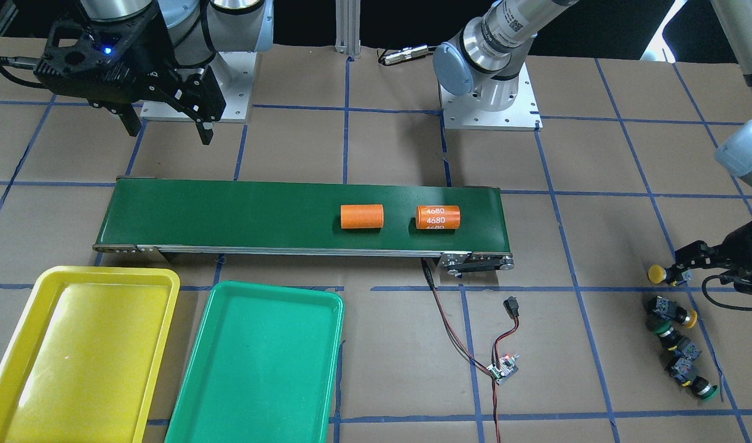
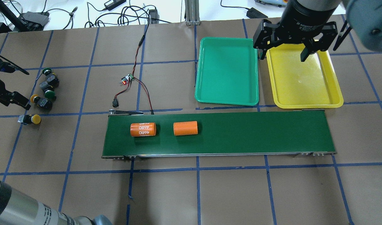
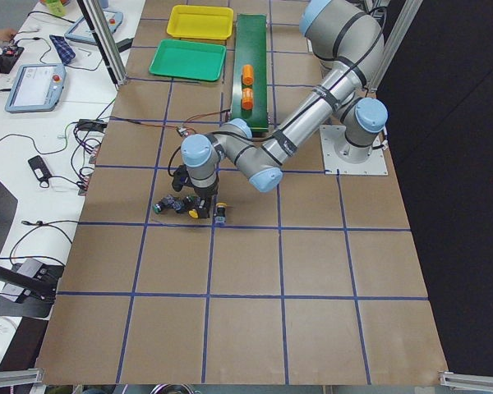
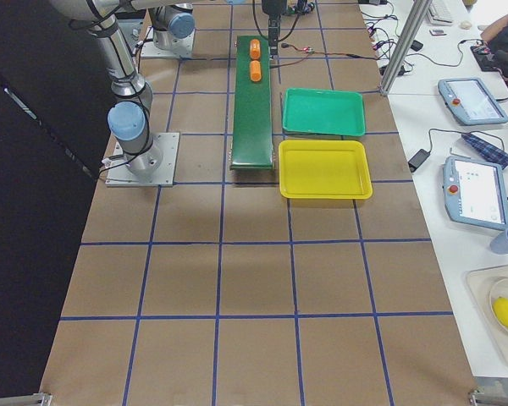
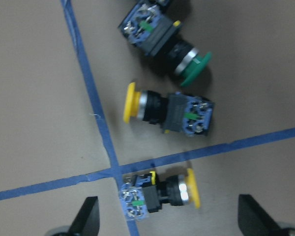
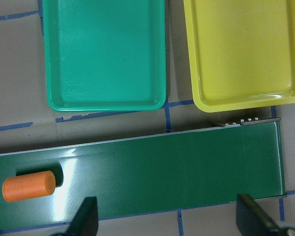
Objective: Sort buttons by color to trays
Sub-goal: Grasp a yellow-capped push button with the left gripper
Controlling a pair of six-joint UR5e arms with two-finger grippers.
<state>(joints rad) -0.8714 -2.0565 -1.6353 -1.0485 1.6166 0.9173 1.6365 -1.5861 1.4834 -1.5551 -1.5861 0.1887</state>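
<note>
Yellow tray point(image 1: 80, 357) beside green tray point(image 1: 259, 363); buttons point(image 1: 666, 307) close together.

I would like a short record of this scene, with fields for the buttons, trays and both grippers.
yellow buttons: two, on the table
green buttons: two, on the table
yellow tray: no buttons in it
green tray: no buttons in it
left gripper: open, over one yellow button
right gripper: open, holding nothing
belt: two orange cylinders
</note>
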